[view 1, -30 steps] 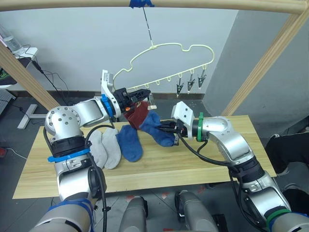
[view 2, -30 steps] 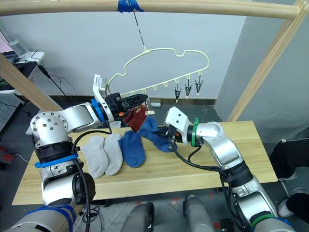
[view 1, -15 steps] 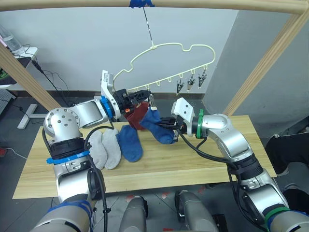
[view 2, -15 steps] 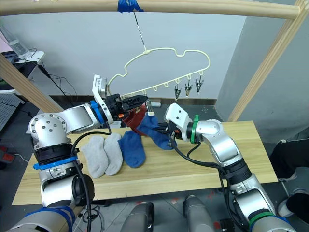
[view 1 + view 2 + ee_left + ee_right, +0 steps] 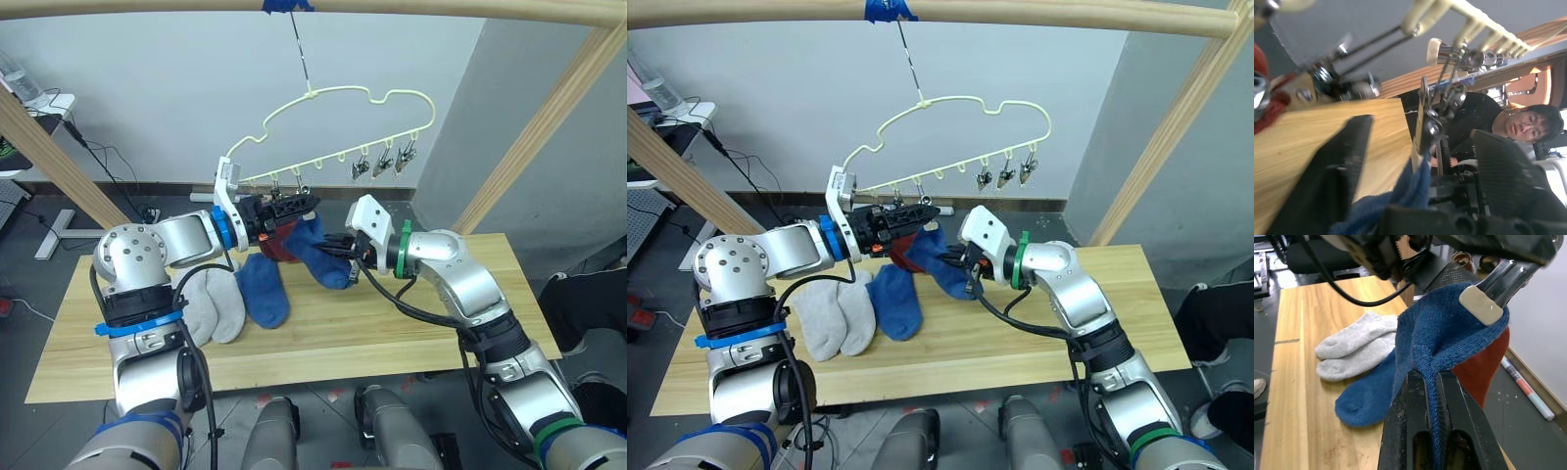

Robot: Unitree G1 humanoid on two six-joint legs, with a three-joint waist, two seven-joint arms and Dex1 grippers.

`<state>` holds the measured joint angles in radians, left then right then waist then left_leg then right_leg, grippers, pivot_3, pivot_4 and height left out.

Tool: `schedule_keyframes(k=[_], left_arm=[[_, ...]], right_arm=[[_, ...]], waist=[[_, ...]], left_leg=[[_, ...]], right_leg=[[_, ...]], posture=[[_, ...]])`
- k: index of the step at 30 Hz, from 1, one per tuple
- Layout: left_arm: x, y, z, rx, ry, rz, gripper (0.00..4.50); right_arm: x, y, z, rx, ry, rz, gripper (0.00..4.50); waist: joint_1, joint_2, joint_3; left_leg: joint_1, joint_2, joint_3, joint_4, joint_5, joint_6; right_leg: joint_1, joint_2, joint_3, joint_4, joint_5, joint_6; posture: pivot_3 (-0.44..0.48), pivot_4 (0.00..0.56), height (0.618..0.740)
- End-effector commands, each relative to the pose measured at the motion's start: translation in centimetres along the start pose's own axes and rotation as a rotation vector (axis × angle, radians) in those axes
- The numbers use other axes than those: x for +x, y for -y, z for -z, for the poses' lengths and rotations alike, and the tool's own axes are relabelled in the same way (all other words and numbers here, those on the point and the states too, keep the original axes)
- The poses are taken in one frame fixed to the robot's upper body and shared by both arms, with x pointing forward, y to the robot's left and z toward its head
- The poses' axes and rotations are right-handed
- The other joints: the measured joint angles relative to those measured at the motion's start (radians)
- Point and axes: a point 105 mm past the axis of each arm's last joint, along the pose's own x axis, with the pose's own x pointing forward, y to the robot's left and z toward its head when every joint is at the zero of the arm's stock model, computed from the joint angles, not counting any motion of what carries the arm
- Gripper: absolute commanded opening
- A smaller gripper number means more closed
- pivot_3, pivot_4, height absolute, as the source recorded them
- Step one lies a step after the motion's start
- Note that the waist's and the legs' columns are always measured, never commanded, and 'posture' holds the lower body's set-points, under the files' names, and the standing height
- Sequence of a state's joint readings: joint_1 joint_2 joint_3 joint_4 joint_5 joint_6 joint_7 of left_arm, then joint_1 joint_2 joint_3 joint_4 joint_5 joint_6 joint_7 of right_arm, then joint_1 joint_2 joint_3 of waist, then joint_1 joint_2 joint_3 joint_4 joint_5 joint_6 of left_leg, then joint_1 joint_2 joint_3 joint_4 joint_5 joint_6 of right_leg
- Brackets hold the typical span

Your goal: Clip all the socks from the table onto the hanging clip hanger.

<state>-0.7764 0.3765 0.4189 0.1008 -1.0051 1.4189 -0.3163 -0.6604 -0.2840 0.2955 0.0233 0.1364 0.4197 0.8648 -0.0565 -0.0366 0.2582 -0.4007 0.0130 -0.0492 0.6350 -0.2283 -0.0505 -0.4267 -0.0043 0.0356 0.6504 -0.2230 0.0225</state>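
Under clip hanger [image 5: 338, 98]: right tool [image 5: 1432, 382] pinching blue sock [image 5: 1435, 338]; left tool [image 5: 299, 204] spread open.

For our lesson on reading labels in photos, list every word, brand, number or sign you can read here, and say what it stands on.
None can be read.
The pale yellow wire clip hanger, the blue knit sock at its metal clip, the light wooden table and both robot arms bear no legible text.
The blue tape on the round wooden pole is plain.
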Motion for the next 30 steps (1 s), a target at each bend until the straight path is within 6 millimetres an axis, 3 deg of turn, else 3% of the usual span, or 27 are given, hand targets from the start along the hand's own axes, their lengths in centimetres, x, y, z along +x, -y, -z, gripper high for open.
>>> schedule_keyframes(k=[1, 8, 11, 14, 16, 20, 30], left_arm=[[-1.6, 1.9, 0.4, 0.177, -0.045, 0.017, 4.45], [-2.6, 3.3, 0.6, 0.431, -0.021, -0.003, 4.50], [-3.2, 2.3, 1.0, 0.516, 0.014, -0.069, 4.50], [-4.0, 2.4, 1.9, 0.619, 0.012, -0.067, 4.50], [-4.6, 2.8, 2.2, 0.664, 0.035, -0.054, 4.50], [-6.0, 4.7, 3.1, 0.841, 0.096, 0.002, 4.50], [-7.4, 4.7, 0.7, 0.909, 0.181, -0.046, 4.50]], right_arm=[[0.2, 0.7, -0.9, -0.015, 0.038, 0.037, 0.00], [-0.3, 1.3, 0.3, 0.013, 0.008, 0.086, 2.00], [-2.2, 0.8, 1.5, 0.028, -0.045, 0.159, 2.97], [-3.1, 0.8, 1.3, 0.048, -0.051, 0.238, 3.95], [-3.6, 1.0, 0.7, 0.070, -0.039, 0.320, 3.95], [-3.9, 2.2, -2.3, 0.130, 0.069, 0.607, 3.95], [-2.7, 4.8, -4.6, 0.164, 0.173, 0.822, 3.95]], waist=[[-0.005, 0.000, 0.000], [0.006, 0.000, 0.001], [0.018, 0.000, 0.001], [0.024, 0.000, 0.002], [0.023, 0.001, 0.002], [0.022, 0.002, 0.003], [0.031, 0.004, 0.004]], left_leg=[[0.000, 0.000, 0.000, -0.001, 0.000, 0.000], [-0.002, 0.001, 0.000, -0.007, 0.000, -0.001], [-0.003, 0.001, 0.000, -0.007, 0.000, -0.001], [-0.005, 0.001, 0.000, -0.007, 0.000, 0.000], [-0.010, 0.001, 0.001, -0.006, 0.000, 0.000], [-0.011, 0.002, 0.000, -0.006, 0.000, 0.000], [-0.013, 0.000, 0.000, -0.005, 0.001, 0.000]], right_leg=[[0.000, 0.000, 0.000, -0.001, 0.000, 0.000], [-0.005, -0.003, 0.002, -0.003, 0.000, 0.000], [-0.005, -0.004, 0.002, -0.004, 0.000, 0.000], [-0.007, -0.007, 0.003, -0.004, -0.001, 0.001], [-0.015, -0.009, 0.003, -0.003, -0.001, 0.001], [-0.015, -0.008, 0.003, -0.002, -0.001, 0.001], [-0.015, -0.004, 0.000, -0.003, -0.001, 0.001]], posture=[[-0.027, 0.255, 0.740], [-0.005, 0.260, 0.740], [0.004, 0.265, 0.740], [0.012, 0.268, 0.740], [0.016, 0.271, 0.740], [0.027, 0.278, 0.740], [0.057, 0.274, 0.740]])
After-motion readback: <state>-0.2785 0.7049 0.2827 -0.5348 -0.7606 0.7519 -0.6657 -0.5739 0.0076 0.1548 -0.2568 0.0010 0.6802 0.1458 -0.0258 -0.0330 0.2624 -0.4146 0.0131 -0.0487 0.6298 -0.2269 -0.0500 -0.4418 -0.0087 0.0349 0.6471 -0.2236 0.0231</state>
